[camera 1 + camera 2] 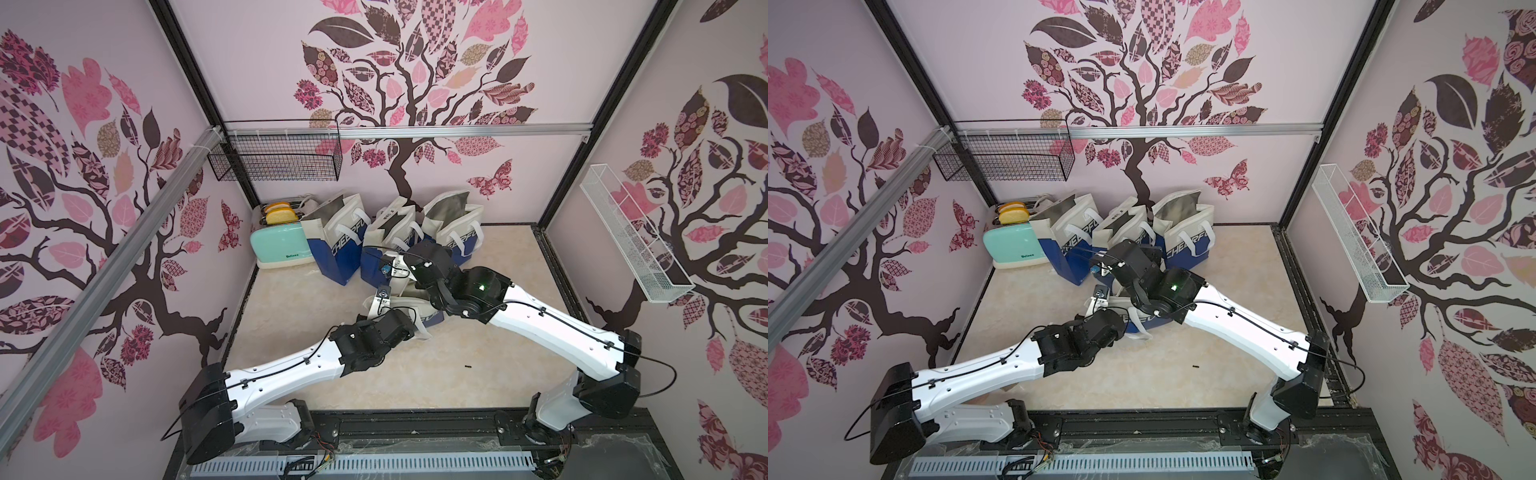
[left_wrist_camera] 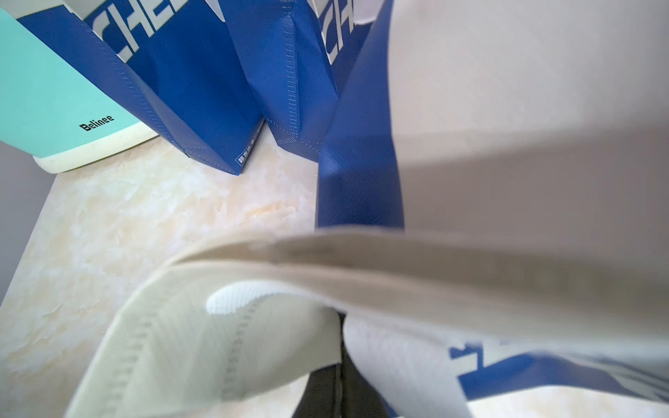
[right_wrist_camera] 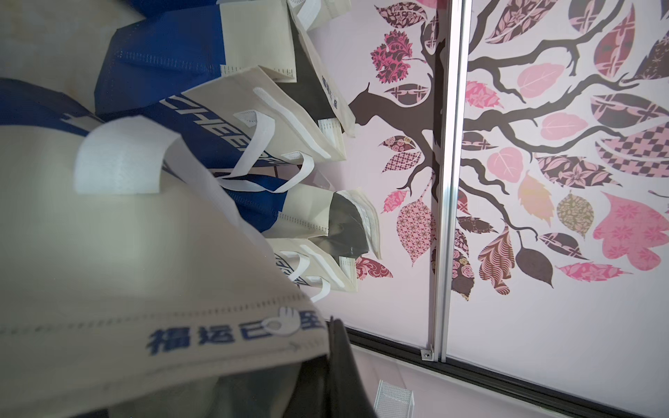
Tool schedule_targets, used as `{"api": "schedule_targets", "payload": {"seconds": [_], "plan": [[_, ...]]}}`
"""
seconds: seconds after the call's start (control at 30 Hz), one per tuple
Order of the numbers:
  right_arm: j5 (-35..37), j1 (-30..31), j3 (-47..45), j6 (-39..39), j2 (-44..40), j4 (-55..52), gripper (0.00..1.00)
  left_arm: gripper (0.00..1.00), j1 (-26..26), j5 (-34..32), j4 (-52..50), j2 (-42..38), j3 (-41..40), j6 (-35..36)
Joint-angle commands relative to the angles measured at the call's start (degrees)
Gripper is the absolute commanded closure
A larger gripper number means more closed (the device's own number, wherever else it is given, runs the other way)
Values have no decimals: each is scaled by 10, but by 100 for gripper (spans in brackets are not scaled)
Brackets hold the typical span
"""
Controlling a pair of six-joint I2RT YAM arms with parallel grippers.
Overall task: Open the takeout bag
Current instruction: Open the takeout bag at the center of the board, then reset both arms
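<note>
The left gripper (image 2: 338,376) and right gripper (image 3: 336,351) each pinch tight on the takeout bag's (image 1: 433,318) cream rim; three sister bags (image 1: 332,245) stand at its 12 o'clock.

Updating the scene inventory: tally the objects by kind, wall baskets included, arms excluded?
takeout bags: 4 (three standing at the back, one in front of them)
mint toaster: 1
toast slices: 2
wire baskets: 2
Total: 9

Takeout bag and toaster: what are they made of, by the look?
The takeout bag looks like non-woven fabric: matte cream and blue, dotted pressed seams; its grey lining may be foil. The toaster looks like smooth plastic: mint shell, cream base, faint sheen.
</note>
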Motion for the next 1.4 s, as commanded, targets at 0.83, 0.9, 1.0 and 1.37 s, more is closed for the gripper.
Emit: {"api": "schedule_targets", "payload": {"seconds": [0.83, 0.9, 1.0, 1.37], "plan": [[-82, -162, -214, 622, -296, -60, 23, 59, 13, 52, 197, 51, 12, -43], [-125, -197, -235, 655, -316, -72, 23, 44, 14, 49, 201, 36, 2, -50], [-181, -237, -267, 700, -338, -77, 22, 2, 15, 49, 201, -7, -17, -50], [-160, -260, -416, 776, -388, 93, 1, 2, 20, 151, 241, -354, -183, 129]]}}
